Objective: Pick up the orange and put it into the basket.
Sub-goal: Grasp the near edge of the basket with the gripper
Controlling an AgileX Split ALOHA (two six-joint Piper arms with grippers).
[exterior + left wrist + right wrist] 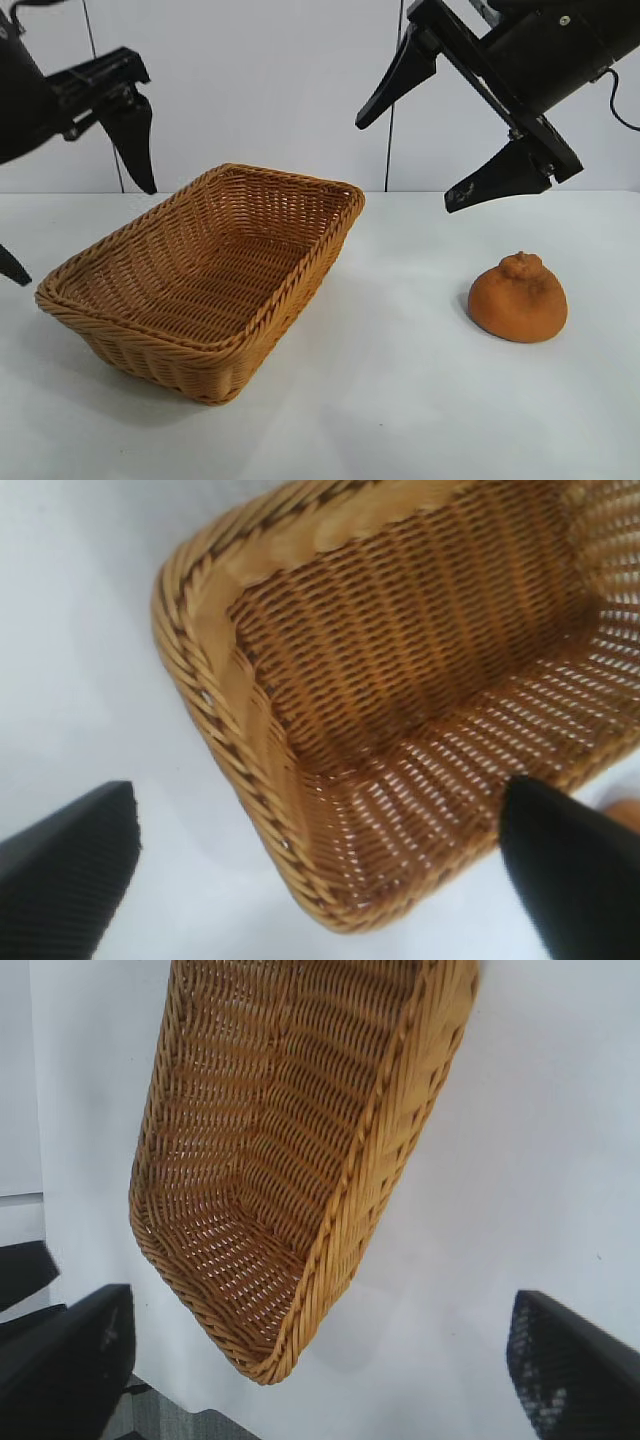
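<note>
At the far left the black left gripper (75, 225) hangs in the air above the white table (400, 400), up by the left end of the basket. Its two fingers are spread wide apart and hold nothing.

Next comes the big tan-orange woven wicker basket (160, 345), a box shape with sloping sides and a braided rim. It sits on the left half of the table, turned at a slant. Nothing lies inside it. In the left wrist view its braided corner (215, 695) shows between the two black fingers (65, 865).

To the right of the basket is a wide bare strip of white table, with open room.

Then comes the squat matte orange fruit (518, 298) with a knobbly bump on top. It rests on the table, well apart from the basket.

Above the fruit, a bit to its left, hangs the black right gripper (405, 160). Its fingers are wide apart too and hold nothing. It does not touch the fruit.

No writing shows anywhere.
</note>
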